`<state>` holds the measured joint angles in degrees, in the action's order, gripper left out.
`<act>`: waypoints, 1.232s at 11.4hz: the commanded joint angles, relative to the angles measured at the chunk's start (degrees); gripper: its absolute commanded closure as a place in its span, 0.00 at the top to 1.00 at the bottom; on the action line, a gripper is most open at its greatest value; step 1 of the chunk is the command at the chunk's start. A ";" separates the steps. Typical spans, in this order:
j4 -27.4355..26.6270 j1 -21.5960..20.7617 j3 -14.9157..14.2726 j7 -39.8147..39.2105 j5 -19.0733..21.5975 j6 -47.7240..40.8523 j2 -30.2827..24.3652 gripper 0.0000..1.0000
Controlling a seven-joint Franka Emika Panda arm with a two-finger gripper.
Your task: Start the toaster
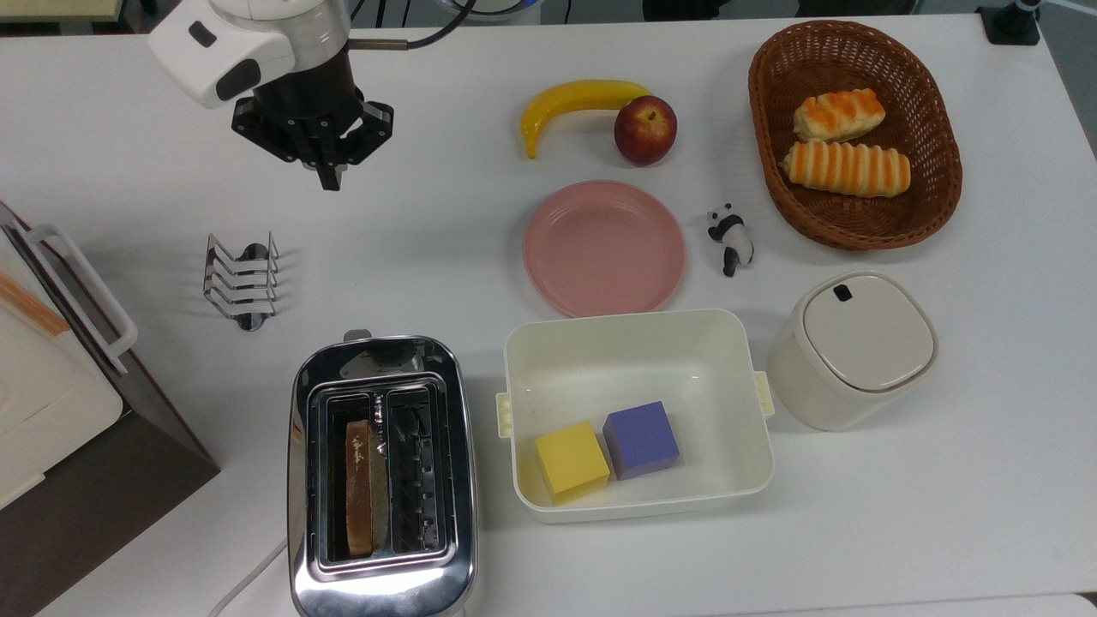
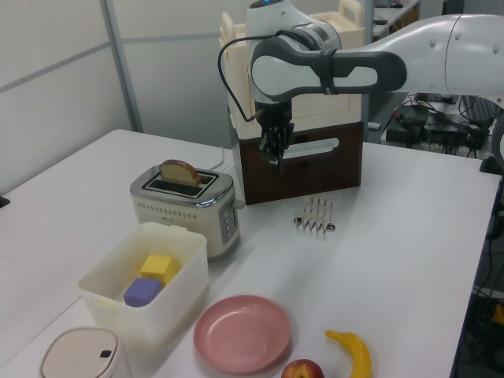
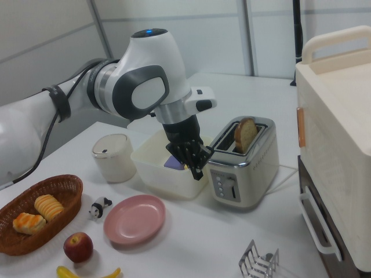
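Near the top view's lower left edge of the table (image 1: 943, 514) stands the toaster (image 1: 381, 476), between a brown-and-white appliance (image 1: 60, 411) and a cream tub (image 1: 638, 343); a wire rack (image 1: 242, 281) lies beyond it; well apart, over bare table at the top view's upper left, hangs the gripper (image 1: 330, 176), fingers pressed together and holding nothing; the toaster is a chrome two-slot box with rounded corners, a pale panel of dots along one side in the left view, and a slice of bread (image 1: 360, 487) standing proud of one slot, so the toaster looks not yet started; the lever (image 3: 232, 188) sits in a slot on the end face with small buttons beside it, seen in the right view; the body looks stiff, fairly heavy and slippery, so it likely stays put under a downward push; the place to act is the top of that lever, pressed straight down with the closed fingertips; a slanted push may slide off the small knob or nudge the toaster.
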<state>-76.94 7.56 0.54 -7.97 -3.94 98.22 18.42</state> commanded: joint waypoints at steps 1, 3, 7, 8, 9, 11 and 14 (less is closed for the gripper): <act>-1.63 -0.26 -0.28 -1.96 -0.45 -1.37 -1.37 0.00; -1.28 -0.35 -0.19 -1.61 -0.28 -0.67 -0.15 0.00; -1.10 -0.09 -0.10 -1.61 -0.54 4.86 1.26 0.00; -1.10 -0.09 -0.10 -1.52 -0.45 5.65 1.61 0.00; -1.28 0.00 -0.10 -1.61 -0.45 8.01 1.88 0.00; -1.28 0.00 -0.10 -1.52 -0.10 12.85 3.89 0.00; -1.19 0.00 -0.19 -1.52 2.18 17.42 6.80 0.00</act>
<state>-77.41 7.54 0.54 -8.66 -3.64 111.51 24.05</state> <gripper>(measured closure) 0.991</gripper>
